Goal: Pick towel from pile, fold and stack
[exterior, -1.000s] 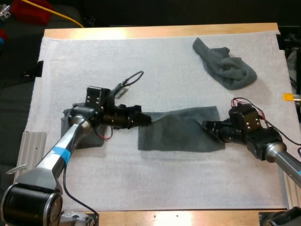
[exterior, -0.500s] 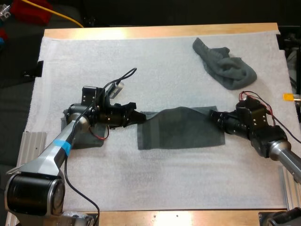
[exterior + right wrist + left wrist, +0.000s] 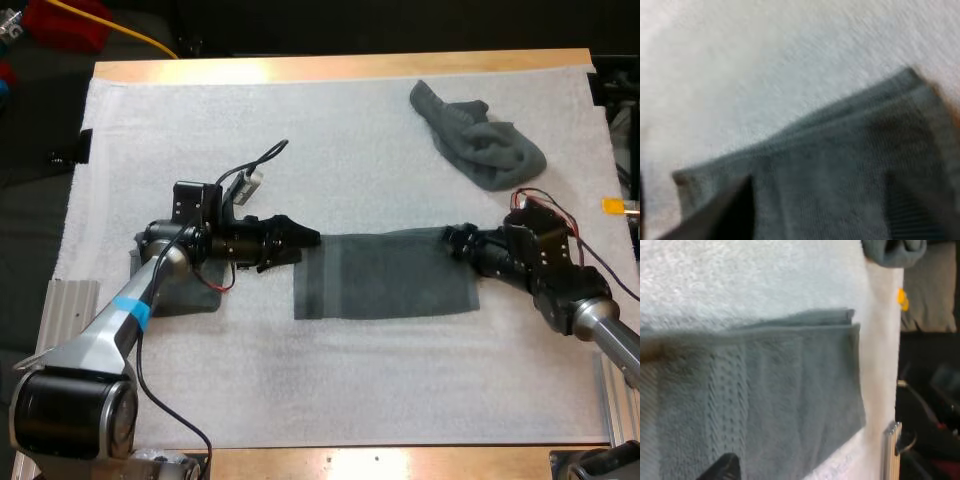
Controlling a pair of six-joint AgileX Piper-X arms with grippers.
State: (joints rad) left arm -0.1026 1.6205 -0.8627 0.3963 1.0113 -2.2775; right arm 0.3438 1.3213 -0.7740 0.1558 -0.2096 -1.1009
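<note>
White fuzzy mat [image 3: 330, 380]: left hand [image 3: 308, 239], right hand [image 3: 451, 241] at corners of flat rectangular towel [image 3: 385, 290], grip unclear; crumpled towel [image 3: 480, 145] beyond.

— What is the left arm [image 3: 100, 345] showing?
— It's wearing silver tubing, a blue band [image 3: 130, 312] and a fat black drum base [image 3: 70, 425]. The left pincer [image 3: 308, 246] is looking all black.
— And the right arm [image 3: 600, 335]?
— It's wearing the same silver, with blocky black housings leading to the black right pincer [image 3: 452, 240].
</note>
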